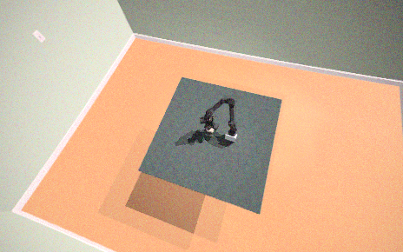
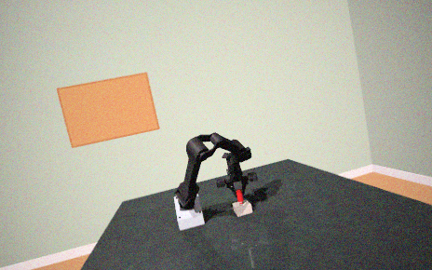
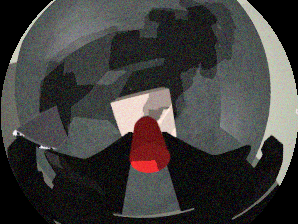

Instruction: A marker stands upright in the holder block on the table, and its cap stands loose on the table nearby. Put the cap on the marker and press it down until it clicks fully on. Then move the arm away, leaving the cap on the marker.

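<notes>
Gripper [image 2: 237,190] pointing straight down, clenched tight on the red cap [image 2: 240,196], and that cap sits directly over the pale holder block [image 2: 243,209] on the dark table [image 2: 326,223]. From the wrist view, cap [image 3: 148,145] centred against the block [image 3: 129,112]; the marker itself is hidden beneath it.
</notes>
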Controlling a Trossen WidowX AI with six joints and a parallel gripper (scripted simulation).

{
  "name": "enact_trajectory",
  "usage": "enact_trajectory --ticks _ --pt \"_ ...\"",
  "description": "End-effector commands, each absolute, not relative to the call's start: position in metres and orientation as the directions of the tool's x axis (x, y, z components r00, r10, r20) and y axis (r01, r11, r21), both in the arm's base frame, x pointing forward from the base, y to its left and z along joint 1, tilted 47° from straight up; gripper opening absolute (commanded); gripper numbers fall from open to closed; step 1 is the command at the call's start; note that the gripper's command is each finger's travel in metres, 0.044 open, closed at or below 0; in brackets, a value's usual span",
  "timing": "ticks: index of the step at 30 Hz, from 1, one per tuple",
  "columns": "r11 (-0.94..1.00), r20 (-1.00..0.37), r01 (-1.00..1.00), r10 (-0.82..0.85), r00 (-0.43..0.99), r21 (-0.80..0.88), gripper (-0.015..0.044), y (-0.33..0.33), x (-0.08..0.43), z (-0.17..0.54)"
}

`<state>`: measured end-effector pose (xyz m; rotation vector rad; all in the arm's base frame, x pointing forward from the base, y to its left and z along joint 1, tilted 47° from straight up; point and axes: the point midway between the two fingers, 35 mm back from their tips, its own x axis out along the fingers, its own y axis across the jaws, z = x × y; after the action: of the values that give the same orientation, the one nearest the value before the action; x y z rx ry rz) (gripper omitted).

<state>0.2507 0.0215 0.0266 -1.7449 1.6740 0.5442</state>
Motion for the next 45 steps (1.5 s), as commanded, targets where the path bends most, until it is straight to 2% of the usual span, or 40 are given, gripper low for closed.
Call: enact_trajectory --ticks 1,3,20,26,30,32,36,41,45 --pt "0.022 -0.688 -0.986 -0.719 0.100 -0.166 0.0000 0.020 0.250 0.026" --pt "0.022 -0.688 -0.986 -0.719 0.100 -0.166 0.0000 0.020 0.250 0.026" --pt "0.028 -0.692 -0.986 -0.716 0.097 -0.167 0.0440 0.021 0.250 0.026" --pt "0.028 -0.697 -0.986 -0.711 0.096 -0.164 0.0440 0.069 0.245 0.070" --pt "0.028 -0.694 -0.986 -0.714 0.095 -0.164 0.0440 0.075 0.243 0.077" --pt "0.075 -0.694 -0.974 -0.714 0.095 -0.212 0.0387 0.075 0.243 0.077" --pt "0.333 -0.693 -0.824 -0.715 0.097 -0.458 0.0282 0.073 0.243 0.075" --pt "0.588 -0.691 -0.448 -0.716 0.098 -0.673 0.0151 0.070 0.243 0.072" --pt "0.678 -0.690 -0.128 -0.717 0.099 -0.723 0.0046 0.068 0.244 0.070"
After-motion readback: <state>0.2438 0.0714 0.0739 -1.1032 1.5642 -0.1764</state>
